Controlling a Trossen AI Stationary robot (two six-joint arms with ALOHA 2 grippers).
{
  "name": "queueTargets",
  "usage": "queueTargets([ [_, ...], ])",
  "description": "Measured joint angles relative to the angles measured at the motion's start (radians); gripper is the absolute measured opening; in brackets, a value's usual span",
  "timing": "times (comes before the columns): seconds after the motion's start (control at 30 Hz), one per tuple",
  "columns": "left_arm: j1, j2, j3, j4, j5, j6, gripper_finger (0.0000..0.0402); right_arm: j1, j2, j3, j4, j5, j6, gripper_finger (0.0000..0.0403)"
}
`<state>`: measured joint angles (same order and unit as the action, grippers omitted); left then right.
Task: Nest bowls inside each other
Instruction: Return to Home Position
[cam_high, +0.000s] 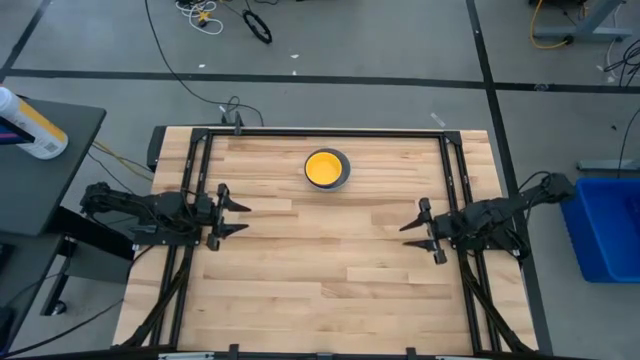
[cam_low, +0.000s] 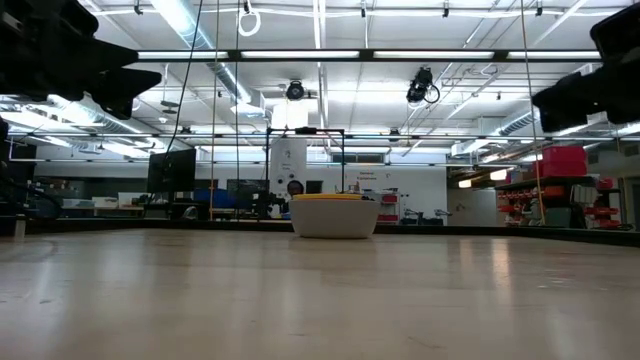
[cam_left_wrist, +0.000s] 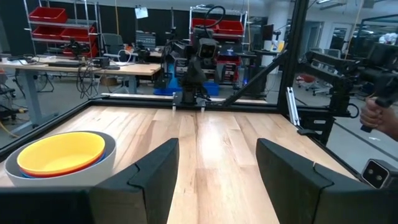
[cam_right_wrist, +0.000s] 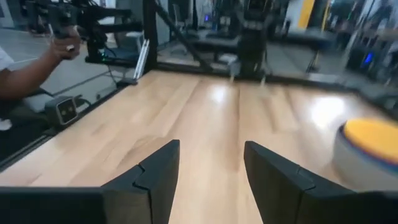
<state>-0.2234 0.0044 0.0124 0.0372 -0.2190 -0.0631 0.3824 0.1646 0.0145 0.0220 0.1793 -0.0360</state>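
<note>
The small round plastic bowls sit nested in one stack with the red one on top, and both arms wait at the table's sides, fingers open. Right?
Nearly: the high view shows the yellow round plastic bowl on top, not the red. Otherwise yes: the left gripper and right gripper are open at the wooden table's sides.

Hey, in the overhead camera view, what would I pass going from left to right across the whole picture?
In order: white bottle → left gripper, open → nested stack of bowls, yellow on top → right gripper, open → blue bin.
</note>
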Motion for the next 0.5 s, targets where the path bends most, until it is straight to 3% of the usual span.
queueTargets([
  [0.23,0.0,0.0,0.0,-0.002,0.006,-0.003,0.0222,0.006,0.048,0.013,-0.043,-0.06,0.141,0.0192],
  [0.5,0.0,0.0,0.0,-0.002,0.01,-0.004,0.0222,0.039,-0.118,0.014,-0.026,-0.108,-0.028,0.0196],
])
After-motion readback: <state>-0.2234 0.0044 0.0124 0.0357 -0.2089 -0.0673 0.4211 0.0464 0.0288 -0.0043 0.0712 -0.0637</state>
